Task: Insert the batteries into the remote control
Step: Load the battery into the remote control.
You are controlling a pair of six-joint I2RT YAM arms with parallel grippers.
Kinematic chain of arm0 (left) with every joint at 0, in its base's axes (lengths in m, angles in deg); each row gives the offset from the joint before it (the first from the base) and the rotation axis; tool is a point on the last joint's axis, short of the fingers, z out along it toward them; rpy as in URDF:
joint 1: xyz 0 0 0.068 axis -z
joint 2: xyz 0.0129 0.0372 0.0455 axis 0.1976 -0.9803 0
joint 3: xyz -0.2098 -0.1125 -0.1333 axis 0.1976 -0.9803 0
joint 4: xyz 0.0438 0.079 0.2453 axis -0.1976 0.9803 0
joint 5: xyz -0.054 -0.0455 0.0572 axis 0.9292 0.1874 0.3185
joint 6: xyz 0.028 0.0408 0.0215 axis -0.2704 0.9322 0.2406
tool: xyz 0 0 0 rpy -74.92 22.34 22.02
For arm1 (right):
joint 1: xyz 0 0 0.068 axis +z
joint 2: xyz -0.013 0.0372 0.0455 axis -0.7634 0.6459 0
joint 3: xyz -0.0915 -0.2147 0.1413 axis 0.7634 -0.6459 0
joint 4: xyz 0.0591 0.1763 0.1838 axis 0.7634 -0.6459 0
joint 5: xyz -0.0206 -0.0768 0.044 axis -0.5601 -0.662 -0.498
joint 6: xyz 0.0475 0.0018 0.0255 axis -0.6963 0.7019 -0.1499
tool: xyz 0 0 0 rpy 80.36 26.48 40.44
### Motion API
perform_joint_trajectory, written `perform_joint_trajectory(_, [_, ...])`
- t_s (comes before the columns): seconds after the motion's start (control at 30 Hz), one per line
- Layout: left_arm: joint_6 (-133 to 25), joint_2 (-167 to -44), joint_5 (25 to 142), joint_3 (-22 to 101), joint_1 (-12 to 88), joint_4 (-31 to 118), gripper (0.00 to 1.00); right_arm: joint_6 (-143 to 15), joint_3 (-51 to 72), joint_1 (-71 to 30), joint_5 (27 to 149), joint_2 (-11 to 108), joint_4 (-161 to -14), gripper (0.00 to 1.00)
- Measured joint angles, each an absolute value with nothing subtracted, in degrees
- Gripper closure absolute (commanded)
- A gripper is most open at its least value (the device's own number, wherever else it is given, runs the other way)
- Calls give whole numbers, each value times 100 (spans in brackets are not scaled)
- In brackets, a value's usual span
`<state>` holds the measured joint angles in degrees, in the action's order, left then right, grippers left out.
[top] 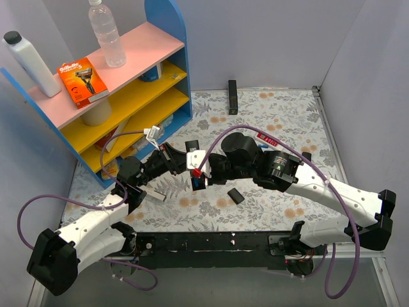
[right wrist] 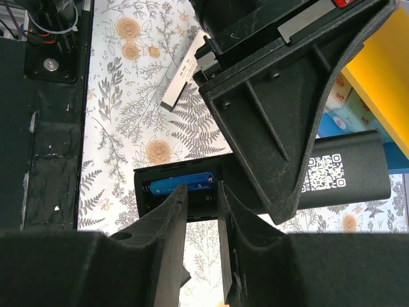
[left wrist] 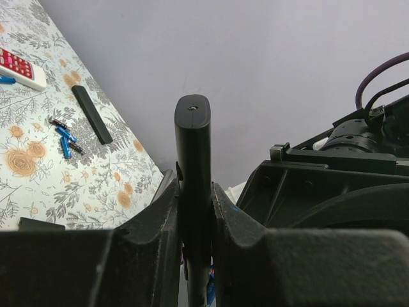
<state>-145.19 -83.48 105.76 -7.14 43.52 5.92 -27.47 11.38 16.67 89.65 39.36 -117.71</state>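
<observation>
Mid-frame, the remote control [right wrist: 364,174], judged stiff, light and slick, is clamped by its front and back faces in the left gripper [left wrist: 195,214], and one battery [right wrist: 182,184] is seen in its open bay beneath the right gripper [right wrist: 201,201], whose hold cannot be told.

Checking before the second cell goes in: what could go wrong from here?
1. The fingertips of the right claw crowd the blue battery already seated in the open bay; a nudge could lever it out.
2. The left claw alone holds the remote control off the table; pressing a cell in could twist or slip it.
</observation>
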Motion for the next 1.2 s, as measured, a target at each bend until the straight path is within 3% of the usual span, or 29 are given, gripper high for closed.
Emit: perform_joint_trajectory(1.2, [-14602, -8352, 10624, -655, 4378, 590, 100, -2793, 1241, 1667, 9097, 3939, -11856, 73])
